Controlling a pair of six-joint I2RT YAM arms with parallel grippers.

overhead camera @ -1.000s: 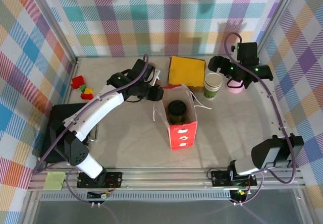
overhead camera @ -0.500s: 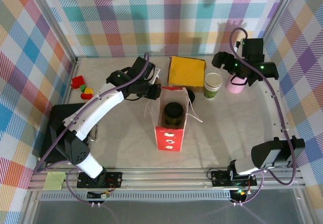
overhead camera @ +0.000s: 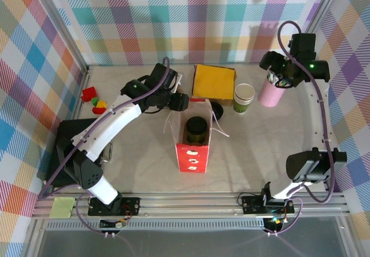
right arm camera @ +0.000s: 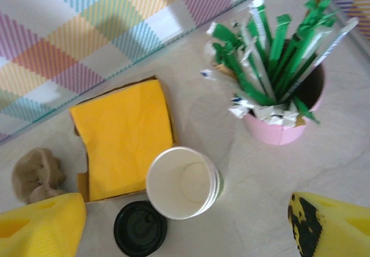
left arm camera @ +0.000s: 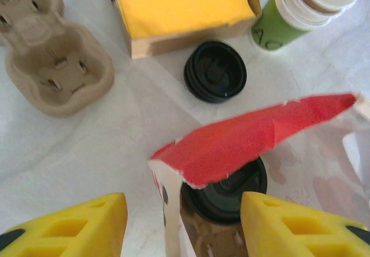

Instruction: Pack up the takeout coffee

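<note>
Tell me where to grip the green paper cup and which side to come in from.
Take the green paper cup by its upper wall, just under the rolled rim, coming straight down from above. It stands upright and open, with no lid on. The yellow napkin box crowds its left, so it is probably best to close across its near and far sides, which look freer.

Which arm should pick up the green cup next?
Probably the right. Its open pincer hangs high and to the right of the cup, which stands upright and free between its fingers in the wrist view. The left pincer is farther off, straddling the bag rim but not gripping it.
</note>
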